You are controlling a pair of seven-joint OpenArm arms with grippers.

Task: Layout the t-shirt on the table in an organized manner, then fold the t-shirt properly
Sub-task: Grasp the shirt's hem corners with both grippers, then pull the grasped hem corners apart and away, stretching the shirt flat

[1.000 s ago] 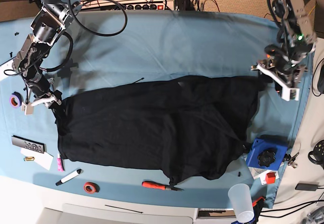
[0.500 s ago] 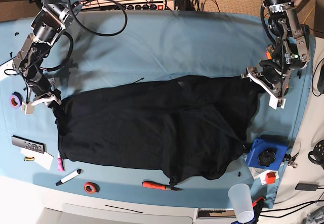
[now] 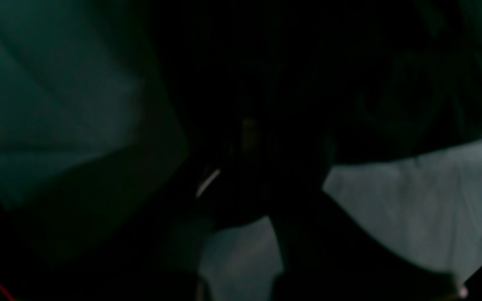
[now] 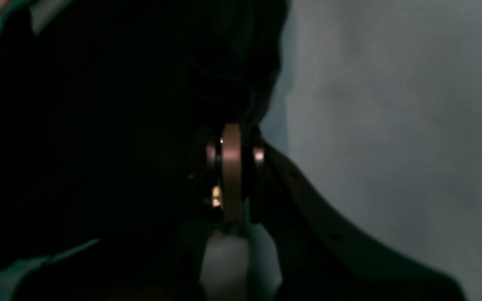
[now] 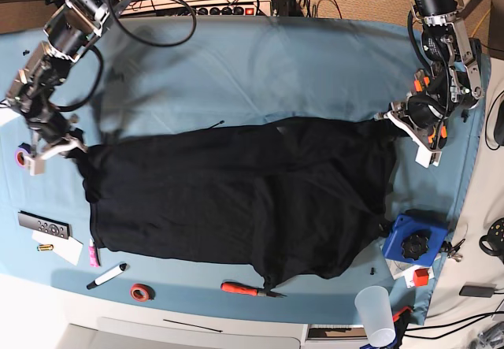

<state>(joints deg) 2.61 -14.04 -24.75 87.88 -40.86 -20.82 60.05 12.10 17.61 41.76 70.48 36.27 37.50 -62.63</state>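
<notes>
The black t-shirt (image 5: pixel 244 199) lies spread across the middle of the light blue table (image 5: pixel 260 73), wrinkled along its lower right. My right gripper (image 5: pixel 64 146) is at the shirt's upper left corner, shut on the fabric, which is drawn out toward it. In the right wrist view the closed fingertips (image 4: pixel 232 163) pinch black t-shirt (image 4: pixel 119 125) cloth over the table (image 4: pixel 391 104). My left gripper (image 5: pixel 396 120) is at the shirt's upper right corner, shut on it. The left wrist view is very dark, showing only black t-shirt (image 3: pixel 287 83) over the table (image 3: pixel 412 200).
A blue box (image 5: pixel 413 239) and a plastic cup (image 5: pixel 376 313) stand at the front right. Along the front lie a red-handled screwdriver (image 5: pixel 244 289), a red tape roll (image 5: pixel 142 291) and a marker (image 5: pixel 106 276). A remote (image 5: pixel 43 224) and purple tape roll (image 5: pixel 22 157) lie at the left.
The left gripper came in to the shirt's upper right corner and shut on it. The right gripper shut on the upper left corner and raised it a little.
</notes>
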